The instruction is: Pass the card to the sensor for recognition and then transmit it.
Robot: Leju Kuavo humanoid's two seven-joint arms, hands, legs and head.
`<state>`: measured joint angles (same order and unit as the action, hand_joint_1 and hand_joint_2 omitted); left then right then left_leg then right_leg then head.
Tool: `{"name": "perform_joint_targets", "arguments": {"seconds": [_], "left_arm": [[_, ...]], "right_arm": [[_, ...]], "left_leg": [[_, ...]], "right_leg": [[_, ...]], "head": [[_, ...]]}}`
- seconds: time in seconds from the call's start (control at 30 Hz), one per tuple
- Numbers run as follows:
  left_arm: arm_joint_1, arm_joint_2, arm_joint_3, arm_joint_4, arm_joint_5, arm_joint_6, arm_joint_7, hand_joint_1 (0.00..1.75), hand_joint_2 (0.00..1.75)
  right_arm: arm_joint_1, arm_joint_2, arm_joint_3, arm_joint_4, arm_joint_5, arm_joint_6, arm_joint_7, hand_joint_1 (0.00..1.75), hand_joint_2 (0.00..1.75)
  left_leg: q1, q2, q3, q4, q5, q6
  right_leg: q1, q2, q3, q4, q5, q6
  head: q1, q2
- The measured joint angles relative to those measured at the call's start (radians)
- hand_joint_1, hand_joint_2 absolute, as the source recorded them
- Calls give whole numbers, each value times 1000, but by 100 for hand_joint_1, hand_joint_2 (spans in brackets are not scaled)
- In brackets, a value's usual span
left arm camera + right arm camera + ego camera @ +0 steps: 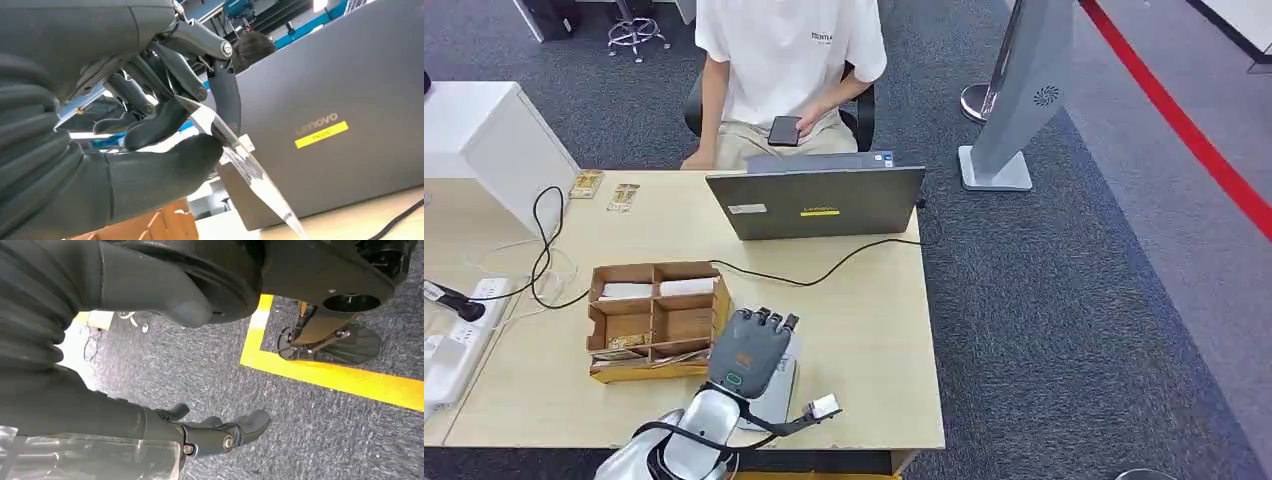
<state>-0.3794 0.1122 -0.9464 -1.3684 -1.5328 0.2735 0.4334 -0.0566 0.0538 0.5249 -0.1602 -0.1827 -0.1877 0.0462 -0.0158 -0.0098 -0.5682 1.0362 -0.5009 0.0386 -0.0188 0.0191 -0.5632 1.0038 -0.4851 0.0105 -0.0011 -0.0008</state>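
Note:
My left hand point(749, 350) hovers palm down over the front middle of the wooden desk point(874, 330). It is above a flat white sensor point(782, 388), which it mostly hides. In the left wrist view this hand point(150, 130) pinches a thin glossy card point(250, 172) between the thumb and the dark fingers, and the card juts out edge-on towards the laptop point(325, 130). My right hand point(220, 432) hangs low over grey carpet, its fingers loosely apart and holding nothing.
A cardboard divided box point(659, 320) sits just left of my left hand. The grey laptop point(814, 200) stands at the desk's far edge, with a black cable point(834, 268) running across. A person point(789, 60) holding a phone sits behind it. A power strip point(454, 340) lies far left.

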Motion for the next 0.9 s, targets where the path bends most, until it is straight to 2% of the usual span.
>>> {"name": "perform_joint_targets", "arguments": {"seconds": [0.1,0.3,0.6,0.8,0.9], "left_arm": [[10,1,-1,-30,0,-8,1,175,175],[27,-6,-2,-73,0,-47,-58,175,175],[60,-18,-2,-90,0,-74,-96,175,175],[63,-20,-2,-90,0,-104,-87,175,175],[62,-19,-2,-91,0,-124,-56,175,175]], "right_arm": [[4,0,-7,0,-20,-11,-2,0,175],[8,0,-31,3,-39,-22,-2,0,175],[11,2,-45,4,-45,-25,-6,0,175],[12,2,-49,4,-48,-29,-6,0,175],[12,3,-50,4,-51,-32,-6,0,175]], "left_leg": [[0,0,0,0,0,0],[0,-1,0,0,0,0],[0,-1,0,0,0,0],[0,-1,0,0,0,0],[0,-1,0,0,0,0]], "right_leg": [[0,0,0,0,0,0],[0,0,0,0,0,0],[0,0,0,0,0,0],[0,-1,0,0,0,0],[0,-1,0,0,0,0]], "head": [[0,0],[0,0],[0,0],[0,0],[0,0]]}}
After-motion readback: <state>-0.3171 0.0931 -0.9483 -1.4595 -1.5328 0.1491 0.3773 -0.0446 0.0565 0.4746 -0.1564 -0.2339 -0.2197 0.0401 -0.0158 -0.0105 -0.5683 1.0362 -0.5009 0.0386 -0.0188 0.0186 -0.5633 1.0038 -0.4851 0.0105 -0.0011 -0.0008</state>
